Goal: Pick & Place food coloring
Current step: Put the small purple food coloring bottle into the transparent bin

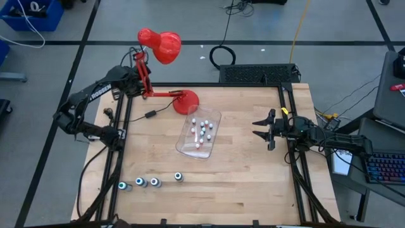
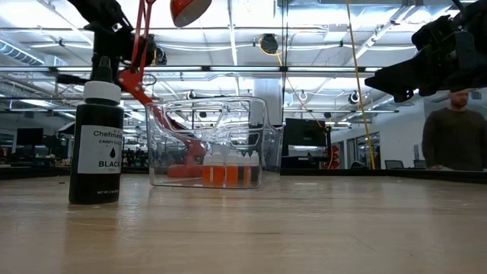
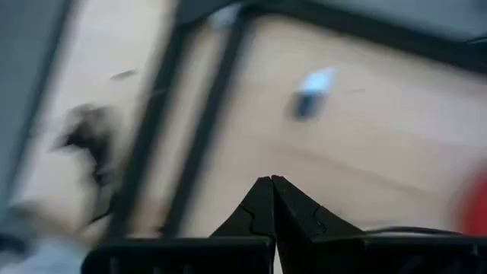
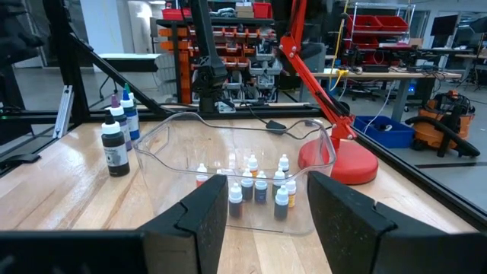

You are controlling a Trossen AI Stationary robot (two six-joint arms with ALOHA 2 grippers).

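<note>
I see the small food coloring bottles (image 1: 203,130) standing upright, white caps up, inside the clear tub (image 1: 185,146) near the middle of the desk (image 1: 253,177). The tub's long axis runs from the red lamp's base (image 1: 186,101) toward the desk's near edge. Four larger dark bottles (image 1: 149,182) stand upright outside the tub, in a row along the near edge, well apart from it on its left-arm side. In the low view the nearest dark bottle (image 2: 96,143) shows a label reading "CANDY COLOR" and "BLACK"; the brand line above it is only partly legible. My right end effector (image 1: 264,129) hovers beside the tub, half spread and holding nothing. My left end effector (image 3: 272,183) is pinched fully closed, empty, beyond the lamp from the tub.
</note>
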